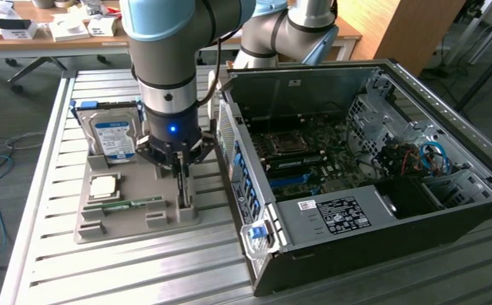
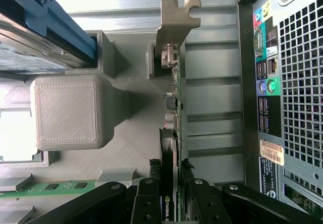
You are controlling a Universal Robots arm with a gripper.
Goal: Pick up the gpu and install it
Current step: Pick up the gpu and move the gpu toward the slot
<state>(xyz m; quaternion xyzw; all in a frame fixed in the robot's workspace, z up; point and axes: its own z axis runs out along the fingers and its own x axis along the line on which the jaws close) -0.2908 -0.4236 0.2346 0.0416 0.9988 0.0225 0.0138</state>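
I hold black two-finger gripper [image 1: 181, 166] clenched on thin dark gpu card [image 2: 175, 90], upright in grey plastic tray [image 1: 119, 225]; I'd pull straight up.

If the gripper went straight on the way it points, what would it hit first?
The gpu: the gripper points down, jaws closed on its upper edge. Going further would likely press the card into the grey holder beneath.

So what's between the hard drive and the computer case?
In the exterior view, between the hard drive and the case stands the graphics card, on edge in the grey holder, gripped by the claw.
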